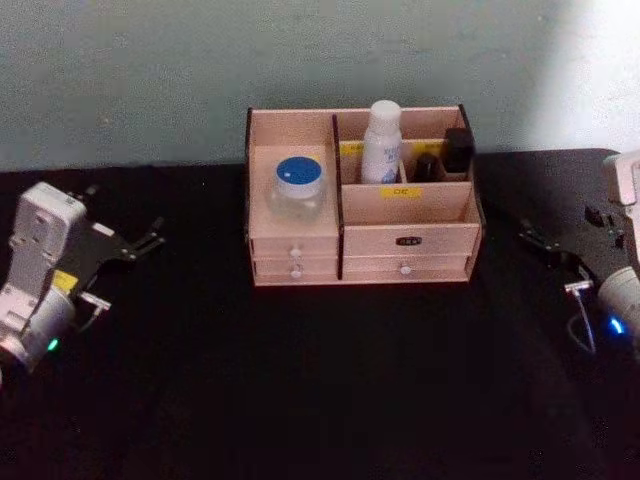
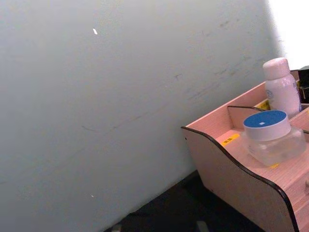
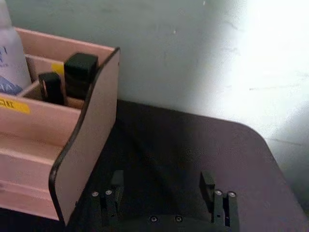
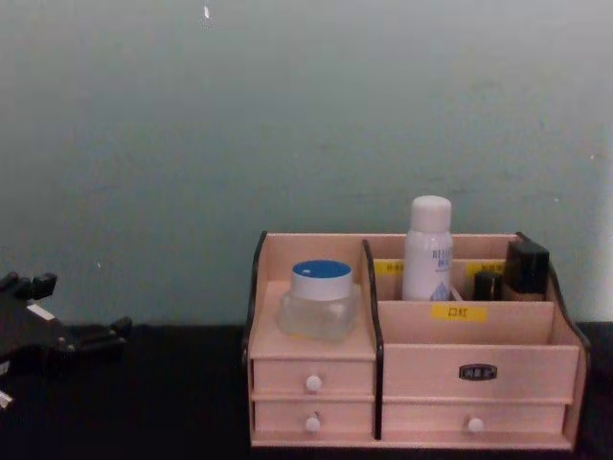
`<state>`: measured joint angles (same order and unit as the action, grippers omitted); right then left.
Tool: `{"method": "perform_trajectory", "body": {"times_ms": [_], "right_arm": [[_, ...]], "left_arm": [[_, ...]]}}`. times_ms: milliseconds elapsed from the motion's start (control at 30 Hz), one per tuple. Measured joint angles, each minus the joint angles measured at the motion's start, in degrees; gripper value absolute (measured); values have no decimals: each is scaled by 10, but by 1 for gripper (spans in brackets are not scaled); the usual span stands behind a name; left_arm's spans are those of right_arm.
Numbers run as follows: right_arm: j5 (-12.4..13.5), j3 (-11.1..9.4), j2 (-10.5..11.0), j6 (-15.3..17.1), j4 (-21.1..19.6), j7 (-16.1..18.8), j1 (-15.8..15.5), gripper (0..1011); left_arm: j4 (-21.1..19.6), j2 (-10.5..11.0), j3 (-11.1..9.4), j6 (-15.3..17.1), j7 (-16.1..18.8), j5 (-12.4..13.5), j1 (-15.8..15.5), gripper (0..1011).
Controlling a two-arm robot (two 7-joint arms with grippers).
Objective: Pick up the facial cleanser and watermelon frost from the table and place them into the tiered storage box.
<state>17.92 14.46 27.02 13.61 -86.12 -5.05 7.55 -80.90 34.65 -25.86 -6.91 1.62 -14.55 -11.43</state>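
One tiered storage box (image 1: 300, 245); one facial cleanser (image 1: 382, 142); one watermelon frost (image 1: 298, 188); two black-capped bottles (image 1: 458, 150); three drawer knobs (image 4: 313, 383).

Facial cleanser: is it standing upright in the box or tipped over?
Upright. The facial cleanser stands cap-up in a rear compartment of the tiered storage box, right of the watermelon frost.

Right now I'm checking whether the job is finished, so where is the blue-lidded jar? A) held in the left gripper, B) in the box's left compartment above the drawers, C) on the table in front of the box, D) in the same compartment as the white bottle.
B: the watermelon frost sits in the left compartment of the tiered storage box, above the drawers, with a divider between it and the facial cleanser.
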Motion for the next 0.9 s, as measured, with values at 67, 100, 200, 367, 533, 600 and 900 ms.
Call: {"method": "perform_trajectory", "body": {"times_ms": [67, 100, 200, 367, 533, 600, 900], "right_arm": [[-3, 1, -4, 4, 7, 1, 2, 1003], [-3, 1, -4, 4, 7, 1, 2, 1003], [-3, 1, -3, 4, 6, 1, 2, 1003], [-3, 1, -3, 4, 5, 1, 2, 1003], [-3, 1, -2, 3, 4, 1, 2, 1003], [-3, 1, -2, 3, 4, 1, 2, 1003], [-2, 1, -2, 2, 3, 1, 1, 1002]], "left_arm": [[0, 0, 0, 0, 0, 0, 0, 1001], [0, 0, 0, 0, 0, 0, 0, 1001], [0, 0, 0, 0, 0, 0, 0, 1001], [0, 0, 0, 0, 0, 0, 0, 1001], [0, 0, 0, 0, 0, 0, 0, 1001], [0, 0, 0, 0, 0, 0, 0, 1001], [0, 0, 0, 0, 0, 0, 0, 1001]]}}
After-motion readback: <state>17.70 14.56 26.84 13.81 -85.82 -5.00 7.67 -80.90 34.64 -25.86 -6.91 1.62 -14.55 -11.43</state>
